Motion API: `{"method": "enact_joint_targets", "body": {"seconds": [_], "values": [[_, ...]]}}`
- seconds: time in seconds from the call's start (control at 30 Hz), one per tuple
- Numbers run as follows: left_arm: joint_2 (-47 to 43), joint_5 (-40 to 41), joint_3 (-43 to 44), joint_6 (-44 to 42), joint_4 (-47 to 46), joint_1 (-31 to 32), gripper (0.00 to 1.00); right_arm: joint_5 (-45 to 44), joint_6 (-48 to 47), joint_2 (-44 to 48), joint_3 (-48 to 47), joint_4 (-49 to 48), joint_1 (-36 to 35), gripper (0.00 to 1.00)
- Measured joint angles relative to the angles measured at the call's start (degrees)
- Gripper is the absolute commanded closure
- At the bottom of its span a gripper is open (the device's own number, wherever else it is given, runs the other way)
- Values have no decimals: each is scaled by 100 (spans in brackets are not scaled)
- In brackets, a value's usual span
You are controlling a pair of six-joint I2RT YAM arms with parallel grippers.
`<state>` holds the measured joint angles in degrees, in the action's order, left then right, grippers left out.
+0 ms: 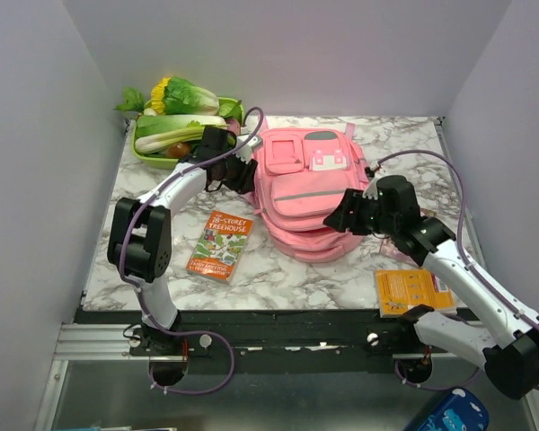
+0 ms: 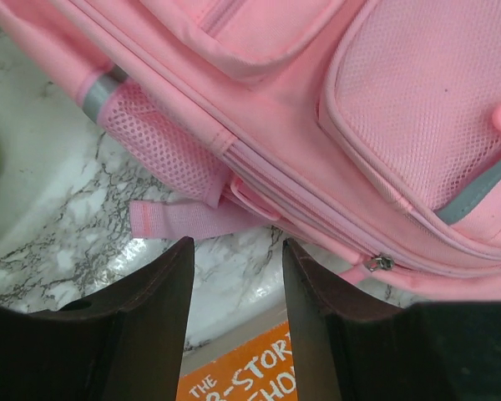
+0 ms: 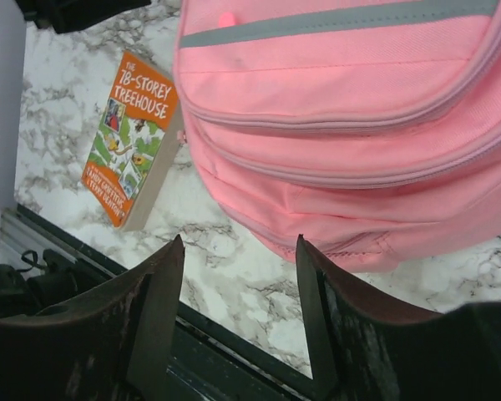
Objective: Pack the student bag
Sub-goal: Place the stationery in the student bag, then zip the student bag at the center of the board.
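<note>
The pink student bag lies flat in the middle of the marble table, pockets facing up. It fills the top of the left wrist view and of the right wrist view. My left gripper is open and empty at the bag's left side. In its wrist view it hangs over a loose pink strap, with a zip pull to its right. My right gripper is open and empty at the bag's near right side. In its wrist view it is just off the bag's bottom edge.
An orange "78-Storey Treehouse" book lies left of the bag; it also shows in the right wrist view and the left wrist view. An orange booklet lies near right. A green tray of vegetables stands at the back left.
</note>
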<state>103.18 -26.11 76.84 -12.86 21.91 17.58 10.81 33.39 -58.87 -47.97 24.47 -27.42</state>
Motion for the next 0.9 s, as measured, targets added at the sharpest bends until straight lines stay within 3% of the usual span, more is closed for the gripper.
{"method": "enact_joint_targets", "body": {"seconds": [0.03,0.07,0.1,0.33,0.6,0.7,0.9], "values": [[57,-57,92,79,-13,-28,43,22,-125,39,-83,83,-28,25],[87,-85,146,131,-31,-48,41,33,-251,72,-151,140,-68,2],[127,-155,203,219,-63,-66,39,42,-380,111,-195,157,-125,0],[555,-592,393,848,-221,-59,22,63,-1388,186,-249,-367,-953,0],[861,-717,393,1086,-219,-31,17,168,-1685,-1003,-706,-1202,-962,3],[861,-717,396,1189,-286,-26,22,138,-2017,-1510,-1134,-1200,-1056,12],[868,-713,393,1473,-649,72,54,-614,-3254,-2188,-1998,-1172,-1930,32]]}}
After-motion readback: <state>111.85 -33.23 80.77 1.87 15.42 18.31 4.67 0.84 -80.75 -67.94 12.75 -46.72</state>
